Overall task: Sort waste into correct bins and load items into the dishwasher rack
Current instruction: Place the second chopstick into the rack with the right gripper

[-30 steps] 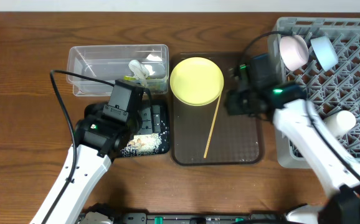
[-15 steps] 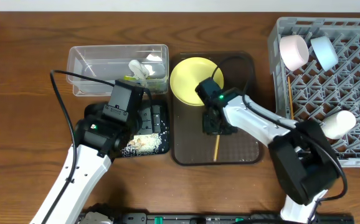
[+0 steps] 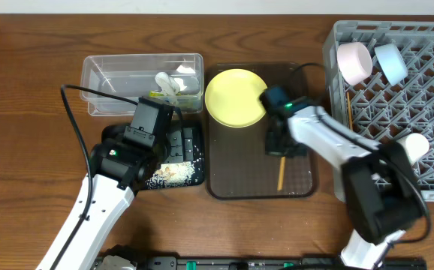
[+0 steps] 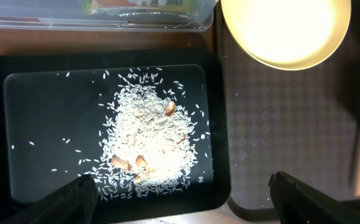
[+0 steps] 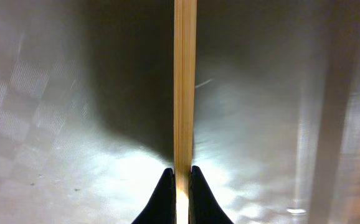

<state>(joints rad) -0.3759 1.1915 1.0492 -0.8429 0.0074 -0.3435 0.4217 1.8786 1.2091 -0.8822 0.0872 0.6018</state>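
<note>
Well, from above, the right claw (image 3: 281, 144) sits low over the brown tray (image 3: 224, 176), just beside the yellow plate (image 3: 236, 97), with a chopstick (image 3: 280, 176) poking out toward the near edge of the counter (image 3: 22, 112). Its long axis runs near-to-far, and the dishwasher rack (image 3: 427, 112) lies just to that claw's right (the right arm is plainly the nearer one). A second chopstick (image 3: 350, 112) lies in the rack's left side on much the same line.

The left wrist view shows the left claw (image 4: 181, 180) spread wide, holding nothing, above the rice scraps (image 4: 149, 143) on the black tray (image 4: 43, 124).

The right wrist view shows the tips pinched tight on the chopstick, which runs straight away from them over the tray. Whether it is lifted clear, I can't tell.
</note>
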